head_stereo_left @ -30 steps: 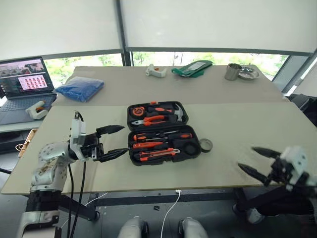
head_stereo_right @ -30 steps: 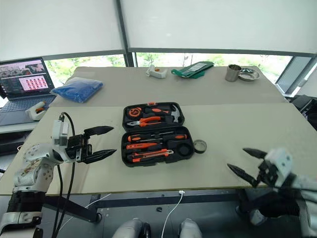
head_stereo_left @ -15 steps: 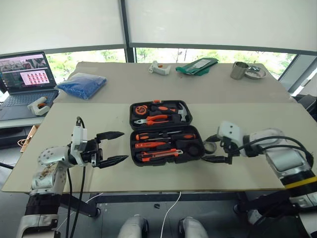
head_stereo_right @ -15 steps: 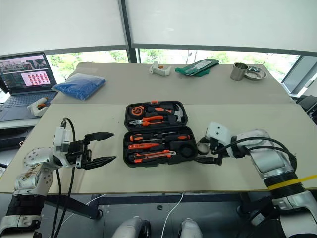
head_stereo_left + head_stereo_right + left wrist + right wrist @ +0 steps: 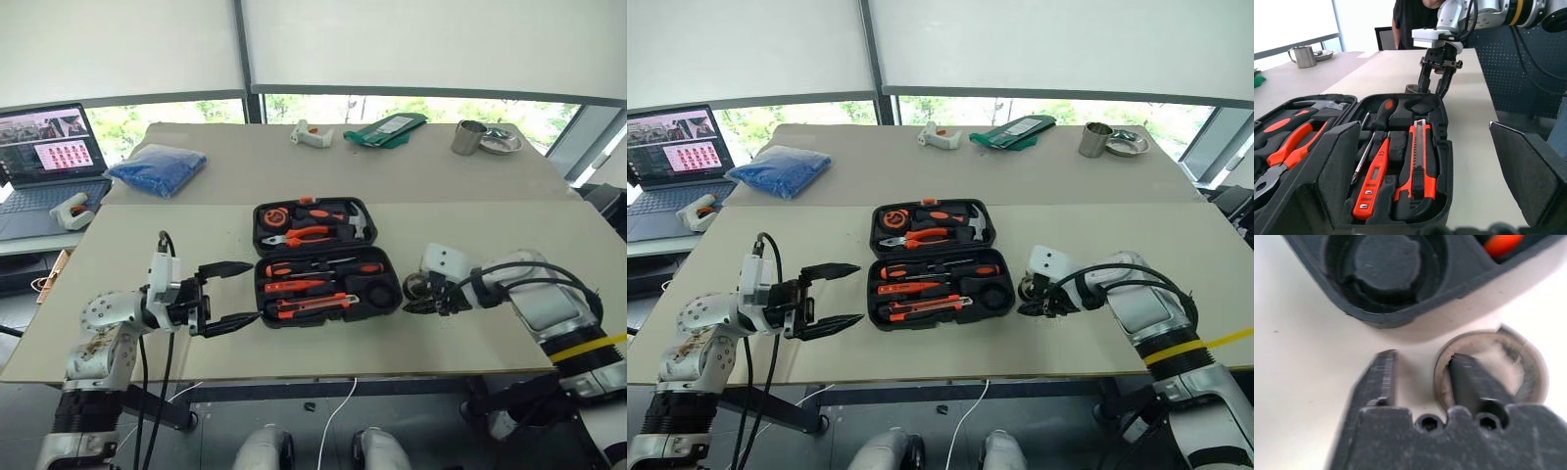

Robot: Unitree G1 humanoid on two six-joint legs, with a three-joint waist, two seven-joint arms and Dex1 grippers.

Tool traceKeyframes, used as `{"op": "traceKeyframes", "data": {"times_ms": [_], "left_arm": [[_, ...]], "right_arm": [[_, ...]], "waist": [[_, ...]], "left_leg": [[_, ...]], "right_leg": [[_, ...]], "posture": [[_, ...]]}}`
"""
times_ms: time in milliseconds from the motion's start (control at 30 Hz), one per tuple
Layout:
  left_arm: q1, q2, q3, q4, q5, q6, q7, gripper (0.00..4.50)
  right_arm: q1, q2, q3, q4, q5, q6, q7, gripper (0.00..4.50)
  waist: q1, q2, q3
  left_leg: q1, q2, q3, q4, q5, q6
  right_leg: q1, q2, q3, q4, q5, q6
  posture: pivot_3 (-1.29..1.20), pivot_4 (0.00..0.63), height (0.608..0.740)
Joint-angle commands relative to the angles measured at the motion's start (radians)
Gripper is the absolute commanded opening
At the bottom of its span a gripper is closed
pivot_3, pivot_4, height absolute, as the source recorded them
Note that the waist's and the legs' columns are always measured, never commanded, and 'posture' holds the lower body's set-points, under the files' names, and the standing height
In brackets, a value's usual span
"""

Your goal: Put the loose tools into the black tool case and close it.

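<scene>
The black tool case (image 5: 387,305) lies open in the middle of the table. Its near half holds two screwdrivers (image 5: 323,267), the orange tester pen (image 5: 1374,178) and the utility knife (image 5: 313,304). Its round recess (image 5: 1386,264) has nothing in it. The tape roll (image 5: 1528,367) lies flat on the table just right of the case. My right gripper (image 5: 419,299) points down onto it, narrowly open: one finger (image 5: 1474,382) is inside the hole and the other (image 5: 1378,377) outside, a small gap off the wall. My left gripper (image 5: 253,292) hangs wide open and level, left of the case.
On the far table lie a blue bag (image 5: 159,169), the white glue gun (image 5: 312,137), a green pouch (image 5: 384,129), a metal cup (image 5: 465,138) and a dish (image 5: 500,143). A laptop (image 5: 44,147) stands at far left. A person (image 5: 1410,19) sits beyond the table's right end.
My right arm swung in from beyond the table's right front corner to the tape roll, and its fingers have narrowed from wide open around the roll's wall. The left gripper has stayed put.
</scene>
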Motion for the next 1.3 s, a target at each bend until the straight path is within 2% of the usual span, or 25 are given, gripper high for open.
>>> {"op": "traceKeyframes", "data": {"times_ms": [33,67,167,233,367,567,867,1067,1133,1267,1300], "left_arm": [[-0.012,-0.007,-0.011,-0.034,-0.017,-0.009,0.000,4.50],[-0.011,-0.010,-0.014,-0.036,-0.015,-0.011,0.000,4.50],[-0.004,-0.017,-0.018,-0.042,-0.013,-0.018,0.006,4.50],[0.008,-0.018,-0.013,-0.047,-0.014,-0.022,0.013,4.50],[0.034,-0.016,-0.006,-0.048,-0.015,-0.020,0.022,4.50],[0.062,-0.026,-0.003,-0.047,-0.005,-0.046,0.037,4.50],[0.107,-0.017,0.008,-0.035,-0.001,-0.086,0.044,4.50],[0.115,-0.010,0.001,-0.043,-0.009,-0.063,0.053,4.50],[0.112,-0.006,0.012,-0.047,-0.019,-0.031,0.081,4.50],[0.093,0.009,0.054,-0.032,0.038,0.043,0.268,4.50],[0.085,0.028,0.052,-0.023,0.067,0.099,0.327,4.50]], "right_arm": [[-0.024,-0.017,-0.022,0.011,-0.002,-0.040,0.036,0.35],[-0.025,-0.021,-0.026,0.019,-0.001,-0.051,0.042,0.07],[-0.040,-0.052,-0.069,-0.001,0.068,-0.050,0.137,0.07],[-0.069,-0.032,-0.112,-0.035,0.130,-0.046,0.160,0.07],[-0.128,0.011,-0.092,-0.109,0.193,0.097,0.186,0.07],[-0.143,0.067,0.002,-0.109,0.151,0.171,0.162,0.07],[-0.130,0.068,0.069,-0.076,0.084,0.162,0.129,0.07],[-0.134,0.076,0.048,-0.083,0.090,0.155,0.122,1.99],[-0.142,0.073,0.005,-0.106,0.150,0.183,0.156,2.70],[-0.147,0.049,-0.104,-0.075,0.238,0.137,0.197,4.11],[-0.153,0.045,-0.131,-0.038,0.239,0.116,0.186,4.11]], "waist": [[0.000,0.000,0.000],[0.000,0.000,0.000],[0.000,0.000,0.000],[0.000,0.000,0.000],[-0.017,0.000,0.000],[-0.014,0.000,0.000],[-0.009,0.000,0.000],[-0.007,0.000,0.000],[-0.007,0.000,0.000],[-0.007,0.000,0.001],[-0.006,0.000,0.001]], "left_leg": [[0.000,0.000,0.000,0.000,0.000,0.000],[0.000,0.000,0.000,0.000,0.000,0.000],[0.000,0.000,0.000,0.000,0.000,0.000],[0.000,0.000,0.000,0.000,0.000,0.000],[0.000,0.001,0.000,0.000,0.000,0.000],[0.001,0.001,0.000,0.000,0.000,-0.001],[0.000,0.001,0.000,0.000,0.000,-0.001],[0.000,0.001,0.000,0.000,0.000,-0.001],[0.000,0.001,0.000,0.000,0.000,-0.001],[0.000,0.001,0.000,0.000,0.000,-0.001],[0.000,0.001,0.000,0.000,0.000,-0.001]], "right_leg": [[0.000,0.000,0.000,0.000,0.000,0.000],[0.000,0.000,0.000,0.000,0.000,0.000],[0.000,0.000,0.000,0.000,0.000,0.000],[0.000,0.000,0.000,0.000,0.000,0.000],[0.000,0.001,0.000,0.000,0.001,0.000],[0.000,0.001,-0.001,0.001,0.001,0.000],[-0.001,0.000,-0.001,0.000,0.001,-0.001],[0.000,0.000,-0.001,0.000,0.001,-0.001],[0.000,0.000,-0.001,0.000,0.001,-0.001],[0.000,0.000,-0.001,0.000,0.001,0.000],[0.000,0.000,-0.001,0.000,0.001,0.000]], "posture": [[0.00,0.150,0.740],[0.00,0.150,0.740],[0.00,0.150,0.740],[0.00,0.150,0.740],[0.00,0.150,0.740],[0.00,0.150,0.740],[0.00,0.150,0.740],[0.00,0.150,0.740],[0.00,0.150,0.740],[0.00,0.150,0.740],[0.00,0.150,0.740]]}}
